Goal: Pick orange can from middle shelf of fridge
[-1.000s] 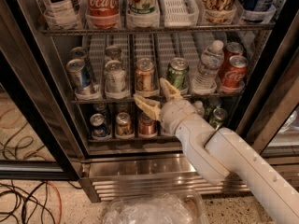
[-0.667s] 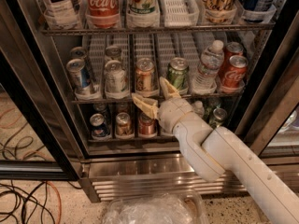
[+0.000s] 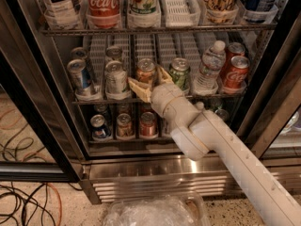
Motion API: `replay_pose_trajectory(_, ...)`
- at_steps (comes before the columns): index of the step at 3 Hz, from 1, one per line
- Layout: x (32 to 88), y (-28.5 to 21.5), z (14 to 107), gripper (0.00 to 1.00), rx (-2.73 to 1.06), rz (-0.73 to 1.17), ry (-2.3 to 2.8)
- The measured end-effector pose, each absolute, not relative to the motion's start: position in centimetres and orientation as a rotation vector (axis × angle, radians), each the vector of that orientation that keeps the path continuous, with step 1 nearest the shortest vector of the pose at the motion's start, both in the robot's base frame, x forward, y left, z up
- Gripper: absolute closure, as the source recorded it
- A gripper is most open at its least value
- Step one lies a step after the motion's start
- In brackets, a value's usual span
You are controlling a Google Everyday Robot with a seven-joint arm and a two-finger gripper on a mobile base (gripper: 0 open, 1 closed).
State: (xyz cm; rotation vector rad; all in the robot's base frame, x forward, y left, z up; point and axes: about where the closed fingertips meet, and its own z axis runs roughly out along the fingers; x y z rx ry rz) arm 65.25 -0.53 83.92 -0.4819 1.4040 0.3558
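**Spotter:** Start at the left of the middle shelf (image 3: 94, 100). What stands there?

**Me:** A blue-and-silver can (image 3: 80, 76), then a plain silver can (image 3: 115, 77) at the 9 o'clock side of my target. Next in the row is the orange can (image 3: 146, 66), at the front of its lane in the fridge (image 3: 141, 171). It stands upright with its long axis vertical and the pull tab up.

**Spotter:** And your gripper?

**Me:** My gripper (image 3: 147, 79) is at the shelf's front edge, with my arm coming in from about 5 o'clock. My fingers (image 3: 138, 89) are apart. One lies low at the can's 8 o'clock and the other rises at its 2 o'clock, in the gap before the green can (image 3: 179, 72). So the can sits between them, at my 12 o'clock. I cannot tell whether either finger touches it yet.

**Spotter:** What is further right?

**Me:** The water bottle (image 3: 209, 66) and the red Coca-Cola cans (image 3: 235, 70), both well clear of me.

**Spotter:** What does the next move depend on?

**Me:** As I judge it, on closing squarely across the can's width. The green can is just beside my right finger at 3 o'clock, so I should avoid nudging it.
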Motion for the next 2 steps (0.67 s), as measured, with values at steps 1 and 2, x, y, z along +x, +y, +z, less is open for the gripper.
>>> replay_pose_trajectory(1, 66.01, -0.28, 83.63, 0.31, -0.483, 0.351, 1.411)
replay_pose_trajectory(2, 66.45, -0.10, 83.45, 0.50, -0.482, 0.350, 1.410)
